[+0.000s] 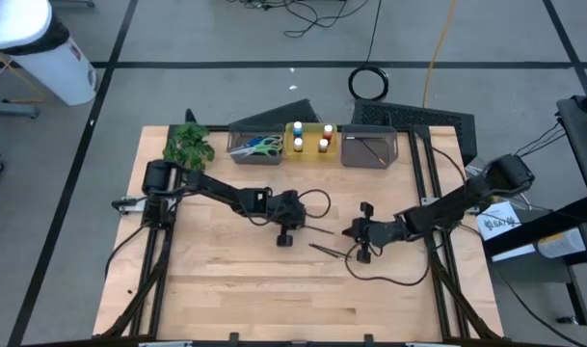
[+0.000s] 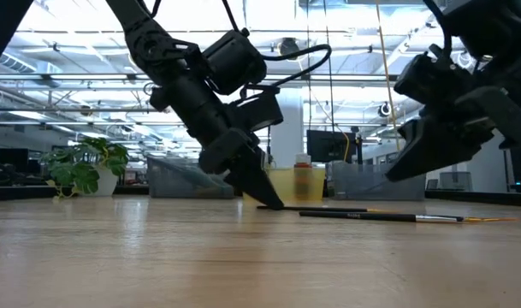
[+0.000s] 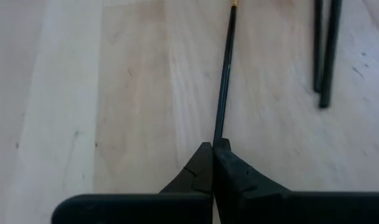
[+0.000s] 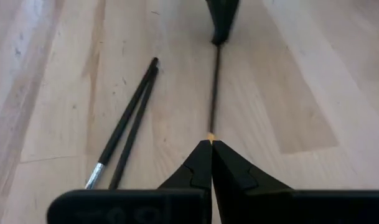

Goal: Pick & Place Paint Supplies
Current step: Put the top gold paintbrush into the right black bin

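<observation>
My left gripper point(image 1: 307, 227) and right gripper point(image 1: 349, 231) meet near the middle of the table point(image 1: 216, 280), both pinched shut, so the gap between us is narrow. A thin brush point(image 3: 223, 87) lies in that gap, with my left fingertips on one end. 2 more brushes point(image 4: 128, 130) lie side by side just nearer, blocking a low sweep there. The near half of the table is bare wood, room to pass. Along the far edge stand the plant point(image 1: 189, 145), a grey bin point(image 1: 255, 145), the bottles point(image 1: 311, 138) and another grey bin point(image 1: 369, 146), packed close together.
</observation>
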{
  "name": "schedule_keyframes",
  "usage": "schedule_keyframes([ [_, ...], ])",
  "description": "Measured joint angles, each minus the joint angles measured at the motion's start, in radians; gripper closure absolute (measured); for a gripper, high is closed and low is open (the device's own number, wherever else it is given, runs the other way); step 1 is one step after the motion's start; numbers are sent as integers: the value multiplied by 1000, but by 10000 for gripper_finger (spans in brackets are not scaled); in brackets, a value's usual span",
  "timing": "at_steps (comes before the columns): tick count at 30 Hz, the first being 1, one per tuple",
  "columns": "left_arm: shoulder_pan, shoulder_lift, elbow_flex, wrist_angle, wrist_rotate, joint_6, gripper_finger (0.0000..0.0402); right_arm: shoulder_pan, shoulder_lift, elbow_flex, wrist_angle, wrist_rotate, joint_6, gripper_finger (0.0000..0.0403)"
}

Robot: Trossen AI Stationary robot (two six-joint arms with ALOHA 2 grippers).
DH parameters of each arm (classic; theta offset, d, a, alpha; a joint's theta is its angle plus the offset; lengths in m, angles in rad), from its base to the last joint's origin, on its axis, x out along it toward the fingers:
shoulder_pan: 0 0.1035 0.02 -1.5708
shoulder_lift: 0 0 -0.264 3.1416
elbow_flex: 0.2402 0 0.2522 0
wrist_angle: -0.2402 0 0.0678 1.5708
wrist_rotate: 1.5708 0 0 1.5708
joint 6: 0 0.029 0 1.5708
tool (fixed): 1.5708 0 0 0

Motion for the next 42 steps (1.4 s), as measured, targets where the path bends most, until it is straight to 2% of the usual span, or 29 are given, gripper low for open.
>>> schedule_keyframes([
  [2,-3,-12,0,-5,-4,-1,401,0,-29,0,-48,9,16,403],
  [7,-23,-52,-1,10,-19,2,401,0,-83,-2,-206,114,95,403],
  [12,-43,-105,1,13,-53,11,401,-2,-90,-55,-197,127,186,403],
  [15,-51,-135,1,12,-70,23,401,-2,-84,-109,-109,107,222,403],
  [19,-54,-148,2,9,-78,26,401,-2,-84,-197,140,73,225,394],
  [21,-54,-148,2,9,-79,25,401,-2,-84,-235,281,47,204,378],
  [24,-53,-148,2,7,-106,19,401,-2,-81,-253,434,25,153,335],
  [28,-49,-149,2,-2,-120,17,399,-3,-44,-194,493,26,45,256],
  [32,-48,-149,2,-6,-120,7,396,-9,59,-63,385,23,-25,204],
  [36,-48,-149,2,-13,-120,-2,395,-27,201,58,247,22,-28,196],
  [39,-48,-149,3,-25,-120,-19,394,-37,284,114,133,20,-28,207],
  [42,-48,-148,3,-48,-121,-28,393,-50,335,139,115,-9,-18,226],
])
